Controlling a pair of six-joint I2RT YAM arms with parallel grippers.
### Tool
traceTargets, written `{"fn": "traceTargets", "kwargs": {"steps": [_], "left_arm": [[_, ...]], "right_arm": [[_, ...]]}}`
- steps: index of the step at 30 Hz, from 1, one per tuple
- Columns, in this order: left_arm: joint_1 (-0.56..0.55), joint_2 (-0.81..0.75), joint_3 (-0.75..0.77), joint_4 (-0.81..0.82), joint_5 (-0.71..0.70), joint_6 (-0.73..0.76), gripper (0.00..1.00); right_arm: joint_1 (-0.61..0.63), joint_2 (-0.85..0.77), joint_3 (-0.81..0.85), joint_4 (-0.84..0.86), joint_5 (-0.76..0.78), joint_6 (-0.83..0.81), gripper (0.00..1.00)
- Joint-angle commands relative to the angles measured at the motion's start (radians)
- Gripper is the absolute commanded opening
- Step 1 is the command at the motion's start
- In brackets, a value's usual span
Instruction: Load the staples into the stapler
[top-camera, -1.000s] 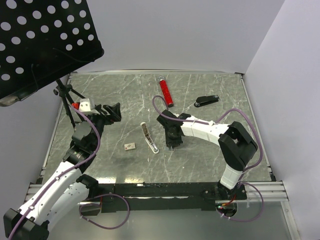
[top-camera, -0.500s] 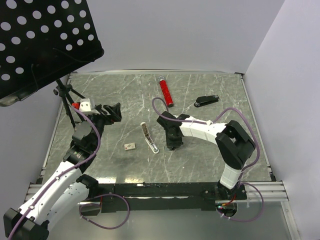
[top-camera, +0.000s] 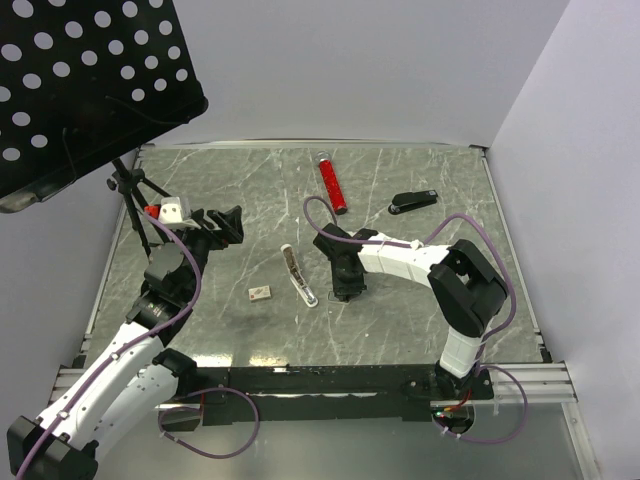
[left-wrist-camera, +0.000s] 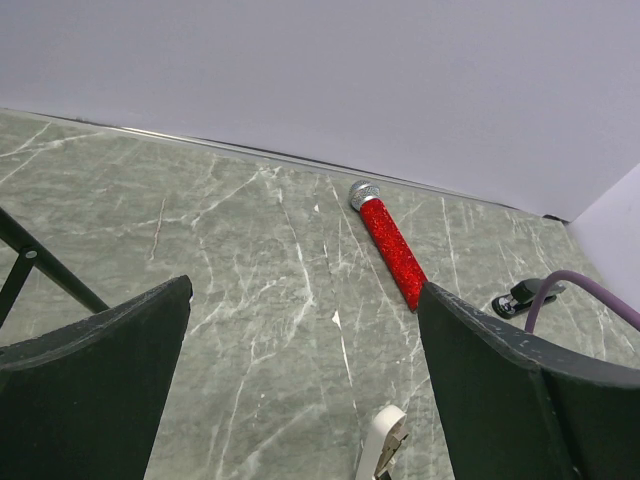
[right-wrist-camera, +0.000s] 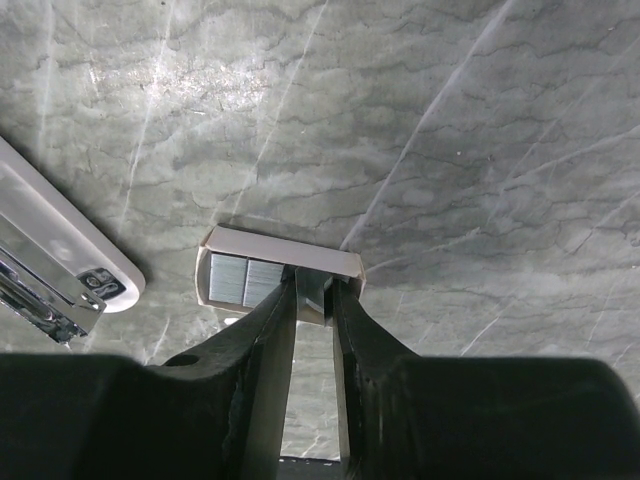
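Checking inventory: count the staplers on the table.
2: a black stapler at the far right, and a white stapler lying open at the centre. None seems hidden.

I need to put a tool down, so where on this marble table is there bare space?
Bare: the far stretch between the left gripper and the glittery red cylindrical tube; the far-right corner behind the slim black stapler. Crowded: centre, where a white-and-silver elongated device, a small beige box piece and the right gripper cluster.
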Motion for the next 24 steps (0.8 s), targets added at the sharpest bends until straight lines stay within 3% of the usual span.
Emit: {"fn": "traceTargets", "kwargs": {"steps": [1,13,24], "left_arm": [[-0.004,-0.006,-0.004,0.045,0.015,0.019,0.99],[-0.004,-0.006,-0.004,0.045,0.015,0.021,0.99],[-0.004,-0.011,-0.003,0.044,0.012,0.019,0.99]], "right_arm": [[-0.004,-0.004,0.006,-0.006,0.022,0.006,0.28],[-0.002,-0.072,0.070,-0.124,0.101,-0.023,0.09],[-0.042,-0.115,0.099,-0.317,0.405,-0.083,0.08]]}}
